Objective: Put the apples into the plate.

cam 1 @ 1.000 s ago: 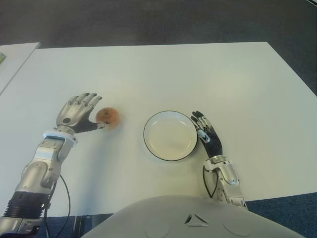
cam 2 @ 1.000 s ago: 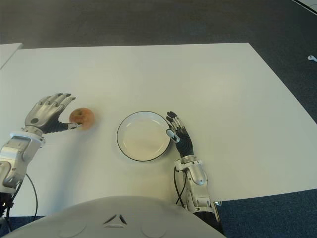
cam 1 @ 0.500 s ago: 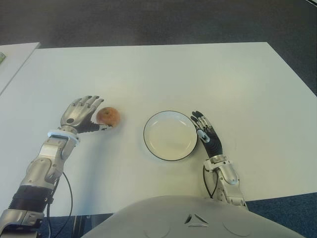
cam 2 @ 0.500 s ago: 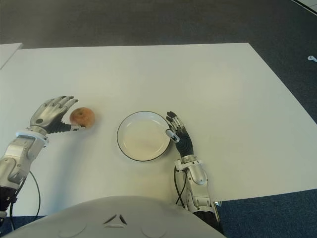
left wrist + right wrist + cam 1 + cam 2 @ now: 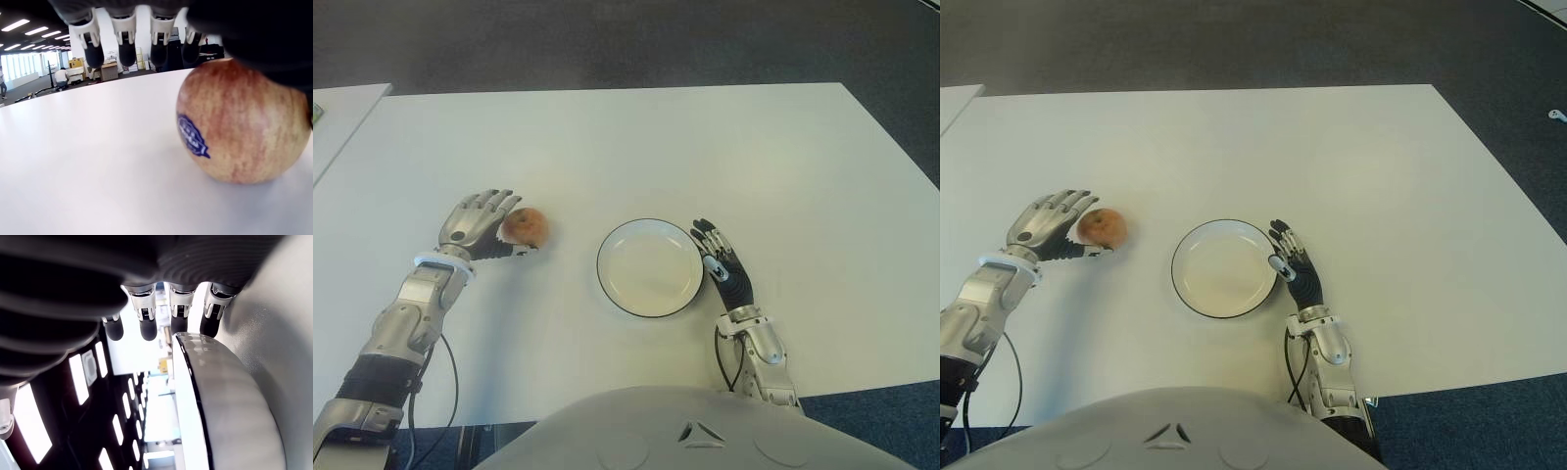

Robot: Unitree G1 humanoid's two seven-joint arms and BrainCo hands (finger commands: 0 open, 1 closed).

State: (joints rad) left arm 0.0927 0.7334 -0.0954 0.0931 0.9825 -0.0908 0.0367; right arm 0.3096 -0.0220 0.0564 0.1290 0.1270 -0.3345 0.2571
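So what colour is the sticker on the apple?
Dark blue, on the red-and-yellow streaked apple; clearest in the left wrist view.

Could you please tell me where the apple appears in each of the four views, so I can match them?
Left eye view: apple, left of centre, beside the left hand.
Right eye view: far left, left of the plate.
Left wrist view: fills the right side, sticker showing.
Right wrist view: not in it.
Shared landmark: the left hand's fingers.

A wide, flat white surface (image 5: 636, 137) fills most of the eye views, with dark grey carpeted floor (image 5: 607, 39) beyond its far edge. A round, reddish-yellow apple with a blue sticker (image 5: 525, 227) sits on the surface toward 9 o'clock. A round white plate with a thin dark rim (image 5: 604, 277) lies near the centre, well apart from the apple, toward 3 o'clock of it.
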